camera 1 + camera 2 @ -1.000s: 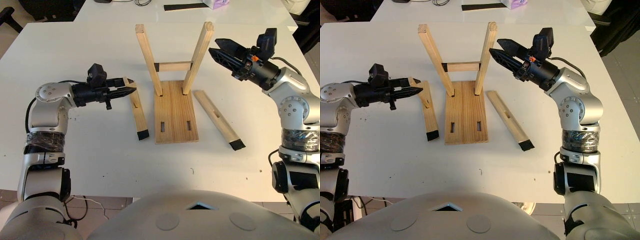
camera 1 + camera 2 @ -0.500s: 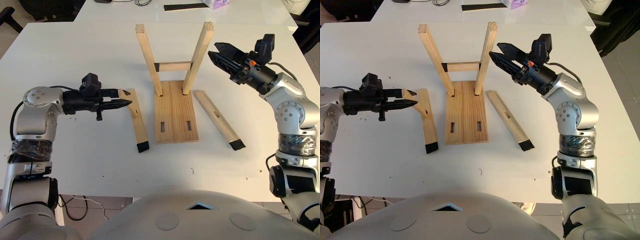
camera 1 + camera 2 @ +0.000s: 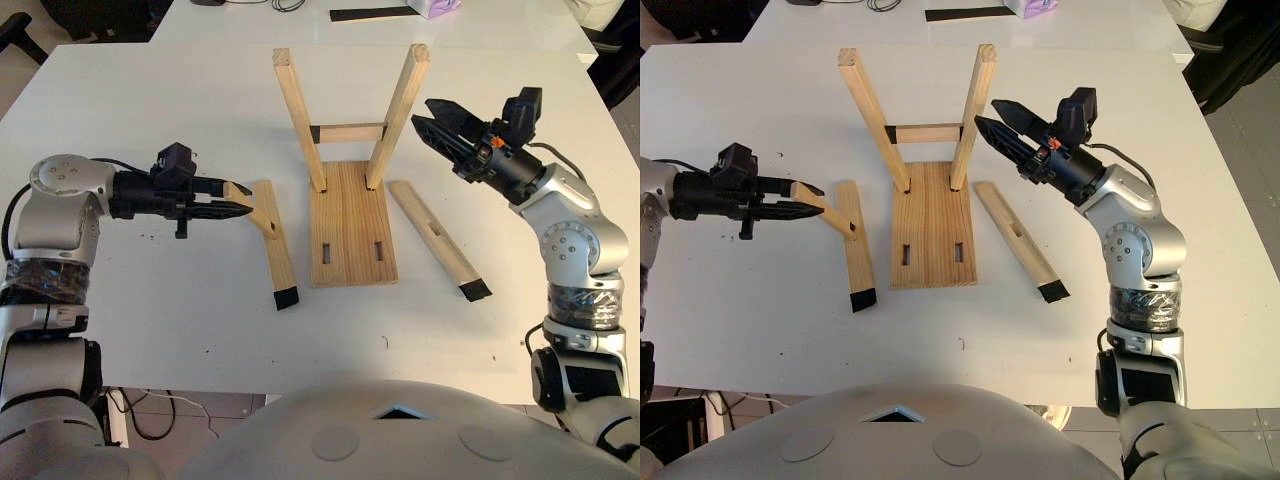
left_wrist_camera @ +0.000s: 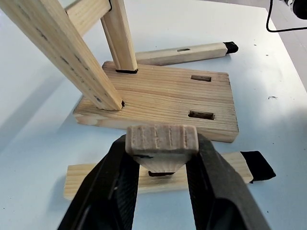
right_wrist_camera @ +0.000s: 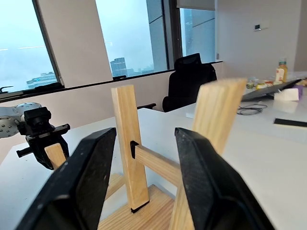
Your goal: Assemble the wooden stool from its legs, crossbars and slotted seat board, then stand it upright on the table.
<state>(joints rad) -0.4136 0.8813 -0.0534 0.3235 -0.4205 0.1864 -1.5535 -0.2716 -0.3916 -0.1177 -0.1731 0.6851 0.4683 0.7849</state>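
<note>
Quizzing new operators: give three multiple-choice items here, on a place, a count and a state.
1. Where is the seat board? A) flat on the table between two loose legs B) on a chair C) on the floor
2. How many legs stand in the seat board? A) none B) two C) four
3. The left end effector is: A) open B) shut on a short wooden bar C) under the table
1 A: a leg lies each side; 2 B: two upright legs, crossbar between; 3 B: wrist view shows it clamped.

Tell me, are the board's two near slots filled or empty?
Empty: both slots in the seat board show as dark open holes. Two legs stand only at its far end.
</note>
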